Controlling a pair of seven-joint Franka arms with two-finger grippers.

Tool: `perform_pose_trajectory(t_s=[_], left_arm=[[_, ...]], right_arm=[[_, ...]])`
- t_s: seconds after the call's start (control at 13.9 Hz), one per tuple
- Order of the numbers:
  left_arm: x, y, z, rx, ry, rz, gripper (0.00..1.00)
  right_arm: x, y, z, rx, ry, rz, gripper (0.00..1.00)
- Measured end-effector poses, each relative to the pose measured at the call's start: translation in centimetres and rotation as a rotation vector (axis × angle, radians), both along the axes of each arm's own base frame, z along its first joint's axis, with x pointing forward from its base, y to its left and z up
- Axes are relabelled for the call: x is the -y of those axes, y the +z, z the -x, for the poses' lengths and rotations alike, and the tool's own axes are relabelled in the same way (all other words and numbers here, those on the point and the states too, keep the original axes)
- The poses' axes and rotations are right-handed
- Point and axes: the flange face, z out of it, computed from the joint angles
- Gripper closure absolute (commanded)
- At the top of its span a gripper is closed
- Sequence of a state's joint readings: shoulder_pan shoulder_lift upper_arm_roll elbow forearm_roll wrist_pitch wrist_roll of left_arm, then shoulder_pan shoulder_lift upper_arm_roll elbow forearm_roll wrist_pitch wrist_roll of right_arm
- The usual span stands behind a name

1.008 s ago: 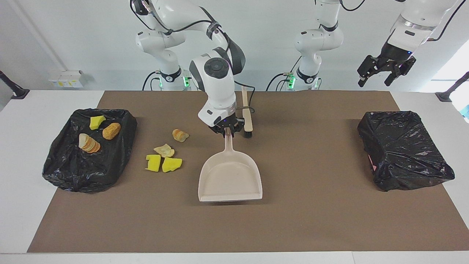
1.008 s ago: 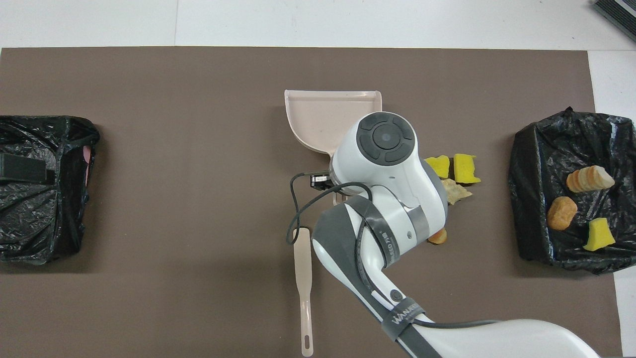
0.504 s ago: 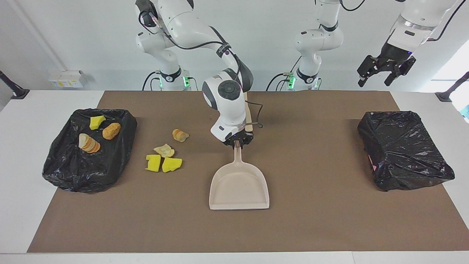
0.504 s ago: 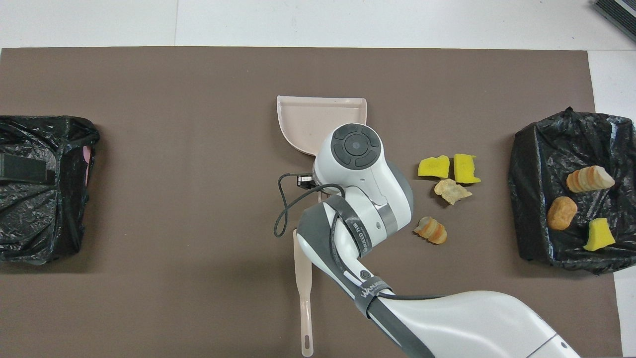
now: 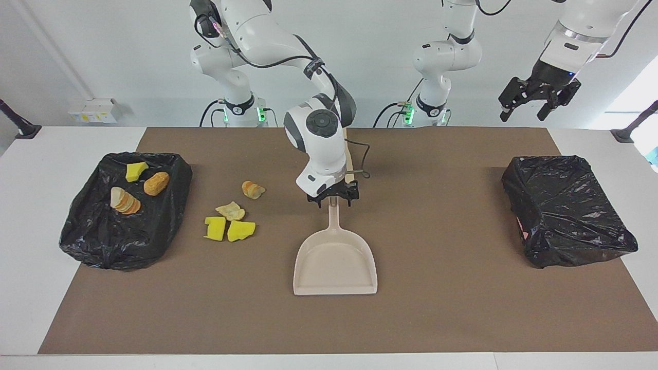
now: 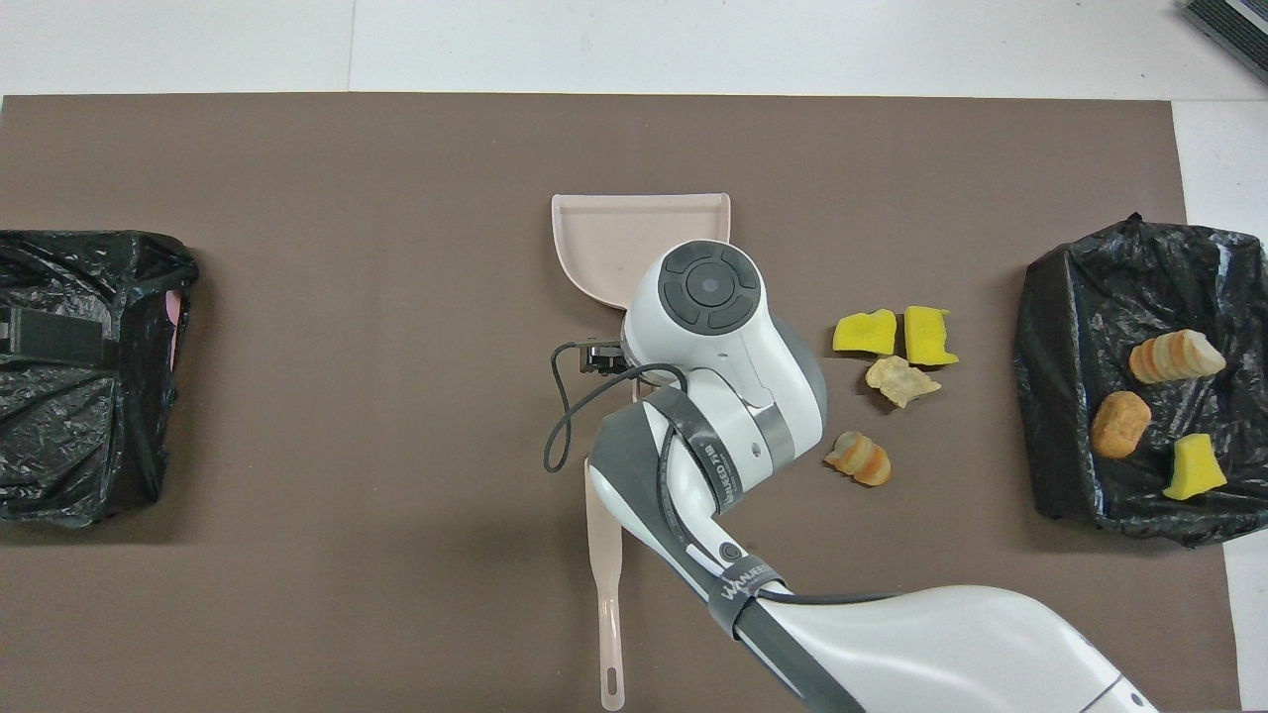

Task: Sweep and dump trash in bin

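We count three scraps [image 5: 134, 186] already in the bin [image 5: 169, 216] and four [image 5: 234, 216] left on the mat beside it, the right gripper [image 5: 333, 198] spread open over the dustpan [image 5: 335, 259] handle, the left gripper [image 5: 537, 100] waiting open above.

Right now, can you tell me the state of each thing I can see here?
Dustpan: flat on mat, released.
Right gripper: open, over dustpan handle.
Left gripper: open, raised, waiting.
Brush: lying unused.
Bin: holds three scraps.
Four scraps: loose on mat.
Other bin: bag-lined.
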State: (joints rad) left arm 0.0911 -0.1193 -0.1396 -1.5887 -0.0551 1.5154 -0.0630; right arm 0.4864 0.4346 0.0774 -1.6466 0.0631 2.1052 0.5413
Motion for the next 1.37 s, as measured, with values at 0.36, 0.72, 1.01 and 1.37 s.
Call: perform_pose_trajectory(t_s=[0.36, 0.72, 1.01, 1.37], left_arm=[[0.1, -0.5, -1.0, 0.030, -0.001, 0.004, 0.00], [2.8, -4.2, -4.6, 0.046, -0.045, 0.019, 0.00], [10.1, -7.9, -6.8, 0.060, -0.042, 0.048, 0.00], [19.6, -11.9, -7.1, 0.067, -0.146, 0.074, 0.00]], right_arm=[[3.3, 6.6, 1.0, -0.029, -0.016, 0.026, 0.00], [4.4, 10.4, 6.8, 0.000, 0.003, 0.021, 0.00], [3.2, 8.4, 11.6, 0.020, 0.005, 0.012, 0.00], [1.1, 7.1, 17.7, 0.000, -0.023, 0.031, 0.00]])
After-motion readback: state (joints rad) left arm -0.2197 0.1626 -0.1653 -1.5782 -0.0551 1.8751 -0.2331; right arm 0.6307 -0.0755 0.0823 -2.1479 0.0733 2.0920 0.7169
